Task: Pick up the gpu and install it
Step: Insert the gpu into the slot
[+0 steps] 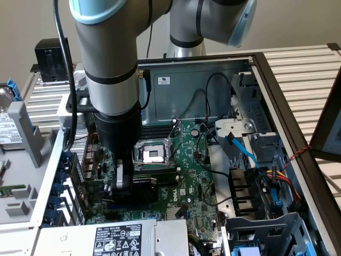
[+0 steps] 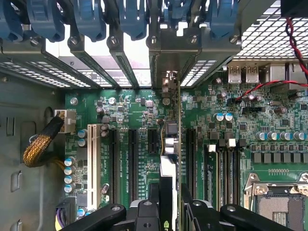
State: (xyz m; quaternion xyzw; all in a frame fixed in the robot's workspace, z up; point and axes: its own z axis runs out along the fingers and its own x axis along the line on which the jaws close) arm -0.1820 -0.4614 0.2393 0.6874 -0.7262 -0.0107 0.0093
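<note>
**Observer:** Where is the gpu, and what is your hand doing?

**Me:** My hand (image 2: 166, 211) is pinching the gpu (image 2: 169, 144) by its upper edge. The card hangs edge-on straight below my fingers (image 2: 144, 211), down among the expansion slots (image 2: 131, 159) of the motherboard (image 2: 269, 139). Whether its connector has entered a slot, I cannot tell.

**Observer:** What could go wrong?

**Me:** I judge alignment the main risk. If the card's edge sits a little off the slot beneath my hand, pressing would drive it onto the slot wall or nearby parts. The bracket (image 2: 168, 79) ahead of my hand must also pass into the case's rear opening; if it catches the blue clips (image 2: 130, 19) or the frame there, the card would tilt in my grip. A thin edge-hold could let it twist.

**Observer:** What does each view give you?

**Me:** The wrist view shows the slots flanking the card and the bracket's line to the rear wall. The exterior view shows my hand (image 1: 121, 178) low inside the case (image 1: 277, 106), beside the CPU socket (image 1: 154, 154), with loose cables (image 1: 213, 112) farther off, but my arm (image 1: 106, 53) blocks part of the card there.
</note>
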